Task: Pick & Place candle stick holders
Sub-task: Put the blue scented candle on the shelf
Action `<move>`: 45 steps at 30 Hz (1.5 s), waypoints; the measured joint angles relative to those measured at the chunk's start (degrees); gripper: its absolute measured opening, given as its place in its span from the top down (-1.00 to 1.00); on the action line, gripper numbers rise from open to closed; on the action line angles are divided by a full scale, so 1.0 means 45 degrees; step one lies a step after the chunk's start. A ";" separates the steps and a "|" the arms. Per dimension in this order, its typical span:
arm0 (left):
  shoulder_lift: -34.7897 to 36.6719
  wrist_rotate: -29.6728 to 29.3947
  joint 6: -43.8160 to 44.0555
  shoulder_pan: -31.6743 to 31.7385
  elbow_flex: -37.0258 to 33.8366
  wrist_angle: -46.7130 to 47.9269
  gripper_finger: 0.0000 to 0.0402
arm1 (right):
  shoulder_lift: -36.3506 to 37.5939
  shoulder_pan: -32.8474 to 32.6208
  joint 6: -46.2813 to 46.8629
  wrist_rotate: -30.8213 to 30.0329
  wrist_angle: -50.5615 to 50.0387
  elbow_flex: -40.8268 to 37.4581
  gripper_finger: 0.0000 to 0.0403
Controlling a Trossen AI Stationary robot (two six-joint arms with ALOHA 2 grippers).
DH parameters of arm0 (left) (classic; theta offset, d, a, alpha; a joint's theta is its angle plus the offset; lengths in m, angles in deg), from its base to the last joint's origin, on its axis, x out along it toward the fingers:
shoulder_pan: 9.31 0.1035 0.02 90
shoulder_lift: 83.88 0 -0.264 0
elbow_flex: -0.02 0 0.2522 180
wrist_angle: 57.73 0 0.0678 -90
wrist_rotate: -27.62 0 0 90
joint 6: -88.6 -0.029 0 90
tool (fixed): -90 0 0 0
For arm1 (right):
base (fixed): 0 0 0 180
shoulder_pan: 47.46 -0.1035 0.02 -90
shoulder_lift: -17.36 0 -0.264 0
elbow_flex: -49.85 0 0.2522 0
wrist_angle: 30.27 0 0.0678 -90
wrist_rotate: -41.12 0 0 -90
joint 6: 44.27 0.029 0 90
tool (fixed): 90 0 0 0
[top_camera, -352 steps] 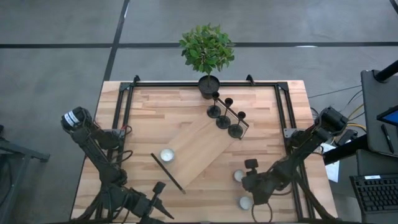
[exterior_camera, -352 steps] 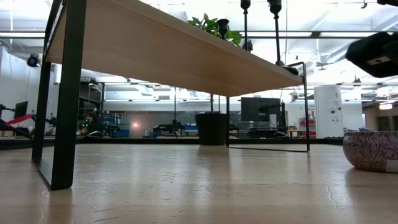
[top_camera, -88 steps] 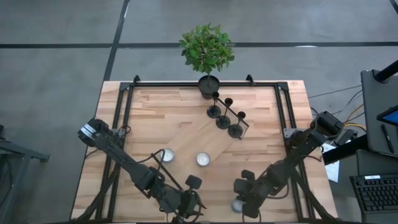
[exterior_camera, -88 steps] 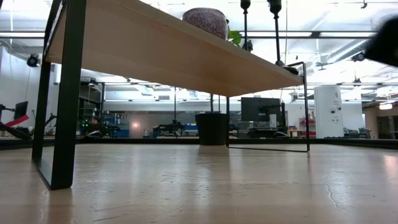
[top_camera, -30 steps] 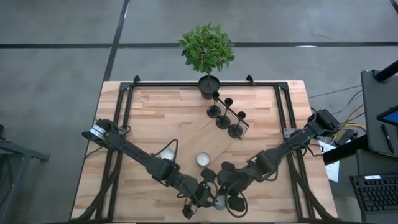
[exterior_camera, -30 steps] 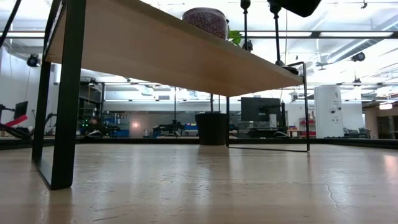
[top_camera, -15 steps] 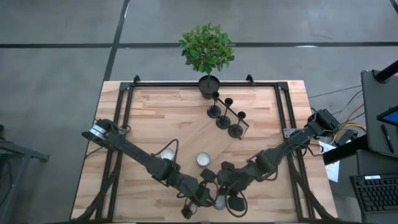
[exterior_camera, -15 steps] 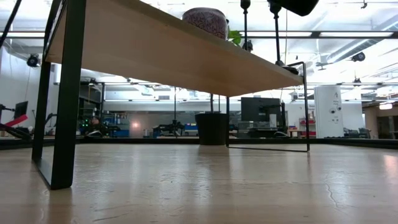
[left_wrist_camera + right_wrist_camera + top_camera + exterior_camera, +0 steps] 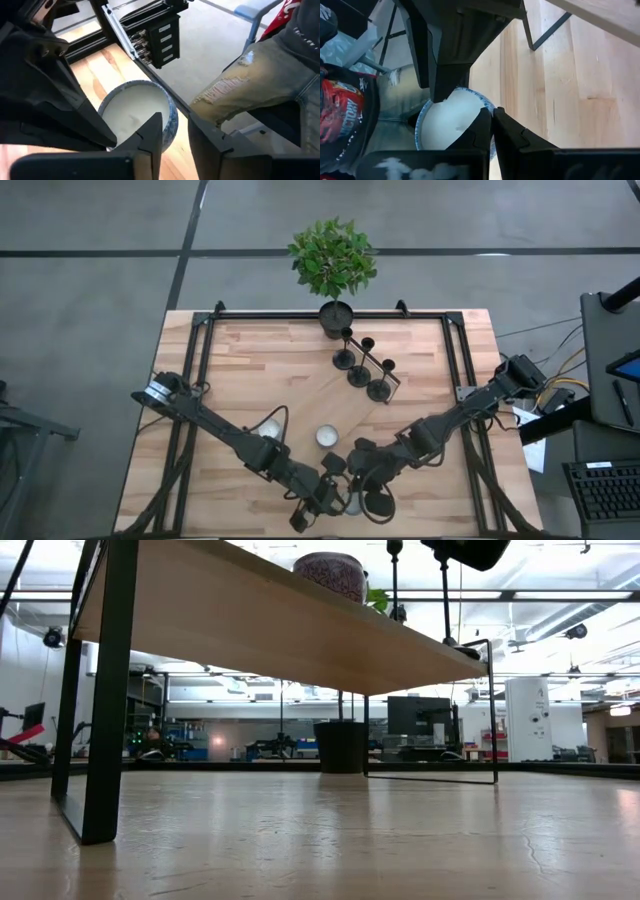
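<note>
Three black candle stick holders (image 9: 344, 358) (image 9: 359, 375) (image 9: 379, 390) stand on their disc bases at the far right end of a raised wooden shelf (image 9: 310, 415). No gripper is near them. Both grippers meet by the table's near edge over a small blue-patterned candle bowl (image 9: 351, 503) filled with white wax. My right gripper (image 9: 491, 125) is shut on the bowl (image 9: 450, 120). My left gripper (image 9: 175, 135) is open, with one finger over the wax and one outside the bowl's wall (image 9: 172, 120). My right gripper pinches the bowl's rim (image 9: 486, 105) between its two fingers, one inside over the wax and one outside. It comes slanting down from the table's right. The bowl is held above the table, its wax face up. My left gripper: I cannot tell whether its fingers touch the rim.
Two more candle bowls (image 9: 268, 429) (image 9: 327, 436) sit on the shelf; one also shows in the low view (image 9: 330, 572). A potted green plant (image 9: 333, 260) stands at the far edge. A person's jeans-clad leg (image 9: 260, 85) is just beyond the near edge.
</note>
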 joint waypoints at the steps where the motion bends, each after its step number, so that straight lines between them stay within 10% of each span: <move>1: 0.0000 -0.0149 -0.0010 -0.0002 0.0000 0.0022 0.54 | 0.0000 0.0000 0.0038 0.0021 -0.0020 -0.0003 0.96; 34: -0.0185 -0.2695 -0.3279 -0.0471 0.0267 0.0600 0.48 | 0.0024 0.0536 0.1339 0.1078 -0.0018 -0.0031 0.96; 45: -0.0185 -0.2543 -0.3200 -0.0469 0.0248 0.0511 0.95 | 0.0024 0.0618 0.1621 0.1057 0.0356 -0.0010 0.96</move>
